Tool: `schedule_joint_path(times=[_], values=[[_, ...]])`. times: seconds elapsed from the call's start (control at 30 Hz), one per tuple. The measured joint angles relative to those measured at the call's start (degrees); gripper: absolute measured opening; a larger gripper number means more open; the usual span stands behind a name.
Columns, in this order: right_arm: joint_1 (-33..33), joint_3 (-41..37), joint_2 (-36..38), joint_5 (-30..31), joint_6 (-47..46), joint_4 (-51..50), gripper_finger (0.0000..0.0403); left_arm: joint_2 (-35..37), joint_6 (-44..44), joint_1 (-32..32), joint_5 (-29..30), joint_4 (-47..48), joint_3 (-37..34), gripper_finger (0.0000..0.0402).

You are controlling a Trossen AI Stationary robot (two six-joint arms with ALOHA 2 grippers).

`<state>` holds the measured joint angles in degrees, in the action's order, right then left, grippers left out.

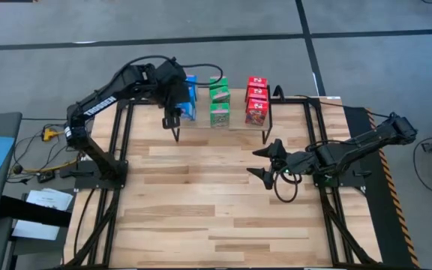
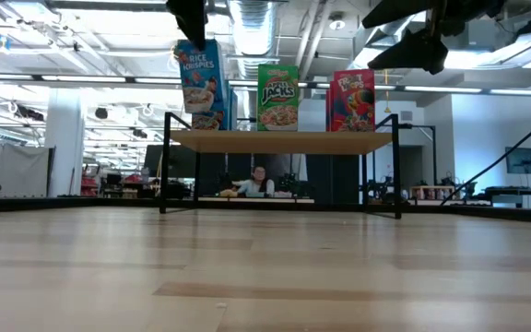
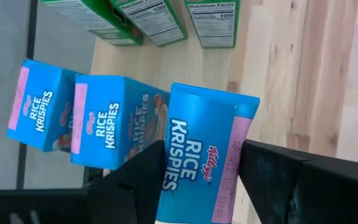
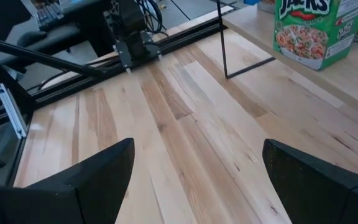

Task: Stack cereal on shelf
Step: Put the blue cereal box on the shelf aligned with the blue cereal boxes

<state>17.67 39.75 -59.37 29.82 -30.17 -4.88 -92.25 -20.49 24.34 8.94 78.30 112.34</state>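
Note:
The shelf [image 1: 236, 114] stands at the table's far middle, a light board on black legs [image 2: 284, 141]. On it stand two blue cereal boxes [image 3: 73, 115], green boxes [image 1: 218, 103] and red boxes [image 1: 256, 101]. My left gripper [image 1: 177, 97] is shut on another blue Rice Krispies box [image 2: 198, 88] over the shelf's left end. My right gripper [image 1: 265, 161] hangs open over the table's middle right, nothing between its fingers [image 4: 197, 174]. My left gripper pinches the blue box's upper end [image 3: 229, 168] between its two fingers [image 3: 143, 180], one on each opposite face. The fingers come slanting down from above. The box hangs upright below them; whether its lower edge [image 2: 201, 127] touches the shelf, I cannot tell.
Black frame rails [image 1: 122, 150] run along both sides of the table. Bare wooden tabletop [image 1: 201, 210] stretches from the shelf to the near edge. A person [image 2: 259, 182] sits in the room beyond the table, seen under the shelf.

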Motion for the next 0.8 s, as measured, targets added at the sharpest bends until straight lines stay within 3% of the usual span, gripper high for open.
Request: schedule_joint_path(times=[0.8], values=[[2.9,-0.02,0.0,0.02,-1.49,-1.01,0.0379,-5.22,-0.7,1.98,-2.13,-2.15,0.02,0.0177]])
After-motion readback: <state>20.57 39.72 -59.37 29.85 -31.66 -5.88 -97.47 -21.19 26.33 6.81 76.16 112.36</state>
